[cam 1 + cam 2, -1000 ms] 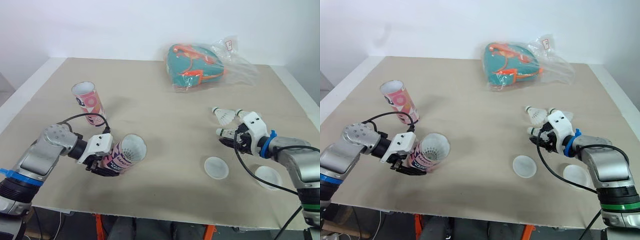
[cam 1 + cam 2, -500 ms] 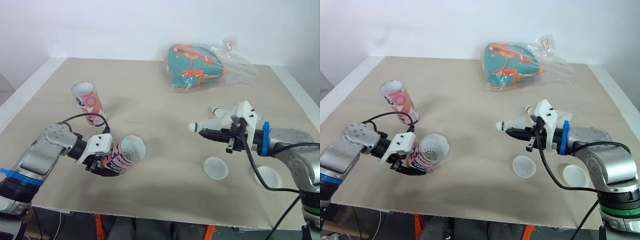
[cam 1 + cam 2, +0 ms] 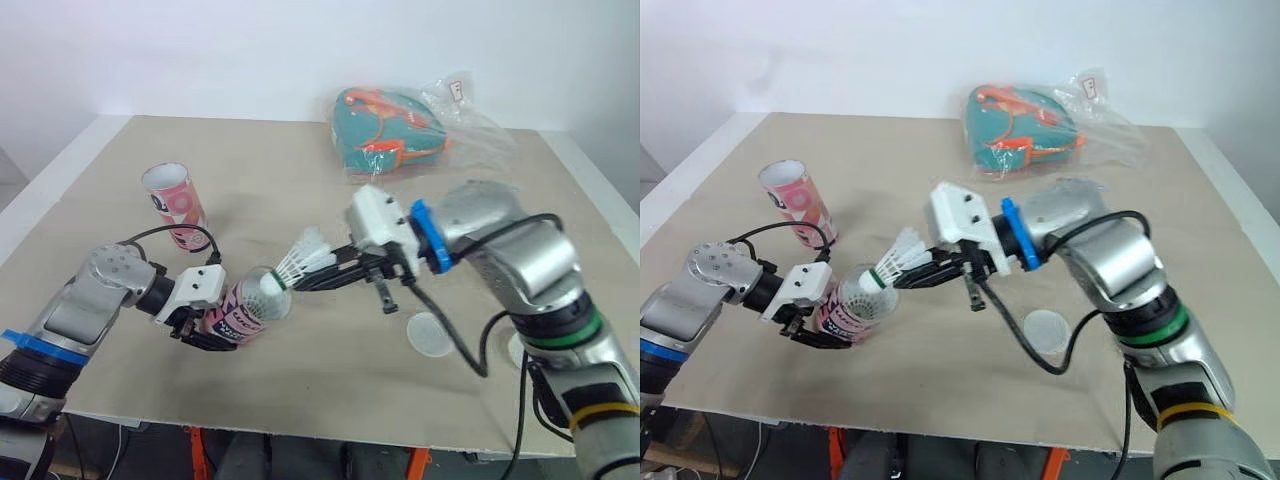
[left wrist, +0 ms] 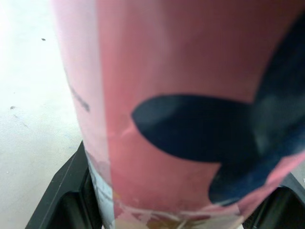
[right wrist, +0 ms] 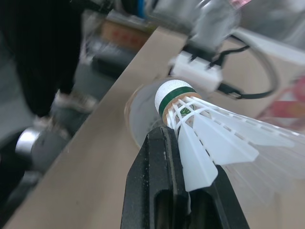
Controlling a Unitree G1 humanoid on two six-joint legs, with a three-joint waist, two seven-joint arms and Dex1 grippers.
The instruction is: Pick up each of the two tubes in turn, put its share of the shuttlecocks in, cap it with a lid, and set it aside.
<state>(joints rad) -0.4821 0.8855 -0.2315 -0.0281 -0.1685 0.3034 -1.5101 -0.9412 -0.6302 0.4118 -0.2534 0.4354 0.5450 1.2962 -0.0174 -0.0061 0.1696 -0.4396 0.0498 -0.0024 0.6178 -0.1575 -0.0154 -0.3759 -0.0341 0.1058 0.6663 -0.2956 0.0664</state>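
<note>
My left gripper [image 3: 203, 333] clamps the tilted tube [image 3: 245, 312], my right gripper [image 3: 293, 285] pinches a shuttlecock [image 3: 303, 255] at its mouth; second tube [image 3: 176, 206] stands uncapped, lid [image 3: 432, 335] unused.

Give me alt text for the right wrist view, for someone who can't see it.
The right gripper clamps a white shuttlecock, its green-banded cork aimed at the open mouth of a tube just ahead, above a tan table.
</note>
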